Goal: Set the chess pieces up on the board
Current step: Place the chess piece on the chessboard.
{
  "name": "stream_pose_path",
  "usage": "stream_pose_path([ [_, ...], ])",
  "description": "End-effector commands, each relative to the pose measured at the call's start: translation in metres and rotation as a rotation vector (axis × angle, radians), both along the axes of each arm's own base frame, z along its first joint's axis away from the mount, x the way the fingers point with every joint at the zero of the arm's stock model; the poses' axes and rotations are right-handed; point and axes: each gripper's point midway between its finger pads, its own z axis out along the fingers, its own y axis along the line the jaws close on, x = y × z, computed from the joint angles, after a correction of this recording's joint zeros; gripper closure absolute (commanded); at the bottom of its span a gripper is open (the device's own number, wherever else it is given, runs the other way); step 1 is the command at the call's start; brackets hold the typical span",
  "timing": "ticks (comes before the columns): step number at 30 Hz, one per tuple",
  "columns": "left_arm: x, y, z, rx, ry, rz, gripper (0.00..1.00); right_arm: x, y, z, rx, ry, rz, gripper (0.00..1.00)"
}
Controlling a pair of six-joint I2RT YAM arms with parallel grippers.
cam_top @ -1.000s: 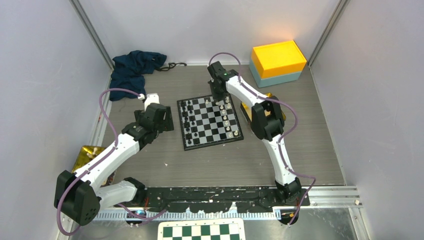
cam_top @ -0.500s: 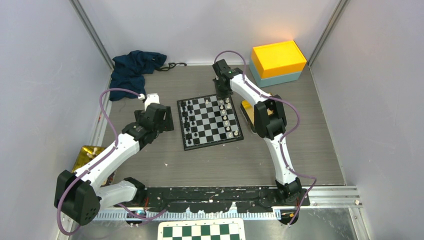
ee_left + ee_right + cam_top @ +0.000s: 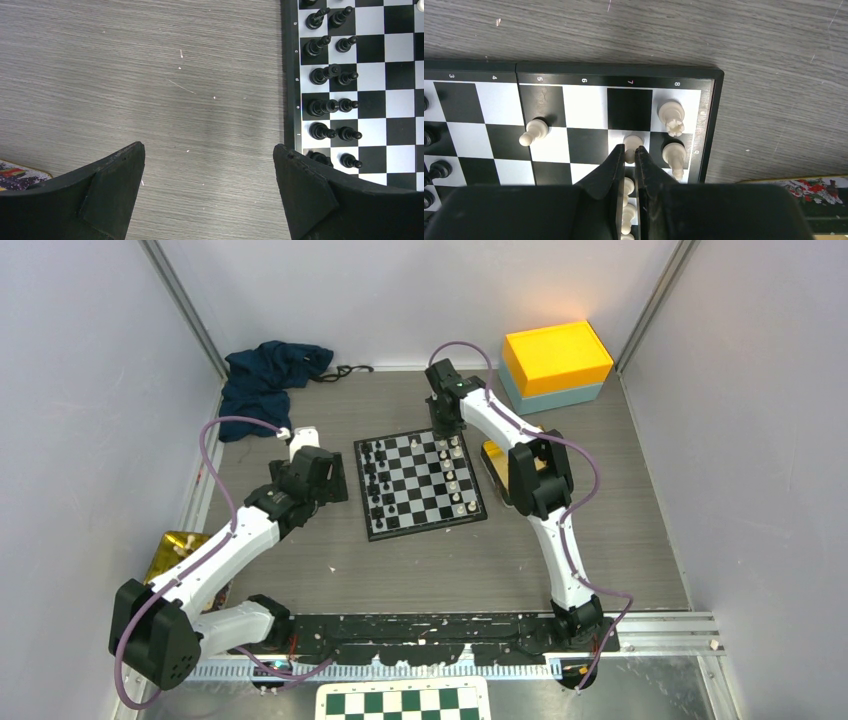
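Nearest to my bases lay a green-and-white checkered panel (image 3: 400, 702), which had no part in the work.

My left tool (image 3: 209, 152) hung released over the bare wood-grain surface (image 3: 150, 75), jaws wide, nothing between them, just left of the board (image 3: 574, 67). The board sat in the middle of the surface, square to neither edge.

On its left side the black pieces (image 3: 325, 106) stood in two files, close together. The white pieces (image 3: 455, 480) lined the right side. One stray pawn (image 3: 535, 131) stood apart toward the centre on the far rows, so I judged the set-up close to done but not finished.

At the far right corner my right tool (image 3: 630, 150) was clenched down to a narrow gap. As far as the wrist view showed, it was pinching the head of a white pawn (image 3: 633, 141) over a light square, one file in from the rook (image 3: 672, 116). Whether the pawn's base touched the board I could not tell.

Handling, as a judgement: the pieces looked rigid, smooth and very light. They are narrow above a small foot, so a nudge would tip them and a loose pinch could let one twist. The sound hold is from straight above, across the head or neck, with the jaws kept narrow — the neighbours stood just beside. I judged that release should be slow and the lift vertical.

Beyond the board lay a yellow box (image 3: 556, 355) and a blue cloth (image 3: 270, 375) against the back wall — neither was involved.
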Motion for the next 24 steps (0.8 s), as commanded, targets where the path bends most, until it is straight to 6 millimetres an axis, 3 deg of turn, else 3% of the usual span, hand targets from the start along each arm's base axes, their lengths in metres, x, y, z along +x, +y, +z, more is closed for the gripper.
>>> stream_pose_path([
  [1, 0.0110, -0.0043, 0.0165, -0.030, -0.061, 0.008, 0.00, 0.0041, 0.0067, 0.0441, 0.056, -0.084, -0.002, 0.90],
  [24, 0.0090, -0.0047, 0.0157, -0.039, -0.061, 0.007, 0.00, -0.0050, 0.0081, 0.0418, 0.044, -0.073, 0.007, 0.90],
])
